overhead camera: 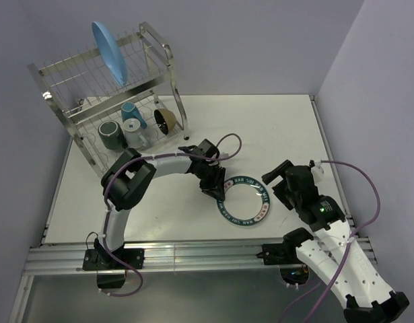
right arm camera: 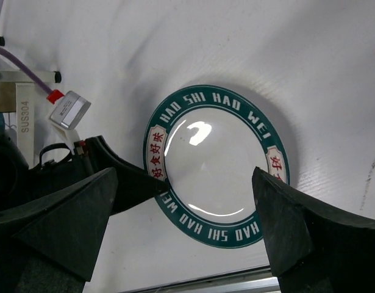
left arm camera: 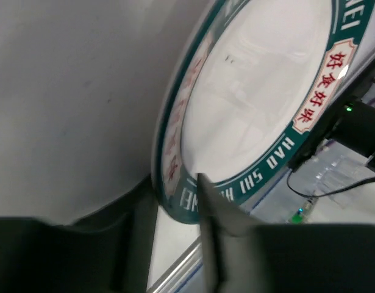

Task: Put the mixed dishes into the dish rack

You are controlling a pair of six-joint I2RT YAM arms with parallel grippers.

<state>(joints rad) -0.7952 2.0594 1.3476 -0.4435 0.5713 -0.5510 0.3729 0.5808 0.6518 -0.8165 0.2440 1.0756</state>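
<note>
Top external: light-blue plate (overhead camera: 110, 52) in rack (overhead camera: 72, 77)

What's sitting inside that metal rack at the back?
A blue plate stands on the rack's upper tier; below are a dark mug, a blue mug, a pale cup and a bowl. Anything behind them is hidden.

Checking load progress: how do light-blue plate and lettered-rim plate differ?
Light-blue plate stands on edge in the dish rack, upper tier; lettered-rim plate lies flat on the table. Light-blue plate is plain; lettered-rim plate is white with a green rim. Both are round.
</note>
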